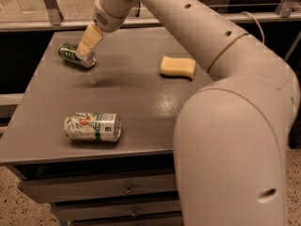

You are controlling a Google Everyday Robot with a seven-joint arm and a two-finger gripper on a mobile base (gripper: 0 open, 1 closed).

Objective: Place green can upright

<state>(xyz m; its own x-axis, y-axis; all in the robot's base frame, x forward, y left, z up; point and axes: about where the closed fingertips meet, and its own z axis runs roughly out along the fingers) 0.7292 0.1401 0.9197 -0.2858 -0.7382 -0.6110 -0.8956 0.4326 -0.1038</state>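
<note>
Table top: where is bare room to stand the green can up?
Bare: the middle of the table, between the green can, the sponge and the white can, and the far edge beside the sponge. Crowded: the far left corner, where the claw is at the green can.

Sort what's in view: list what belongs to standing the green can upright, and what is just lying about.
Belongs to the job:
- green can, on its side, far left on the table
- end effector, right at that can's silver end

Just lying about:
- white can, on its side near the front edge
- yellow sponge, farther back, to the right
</note>
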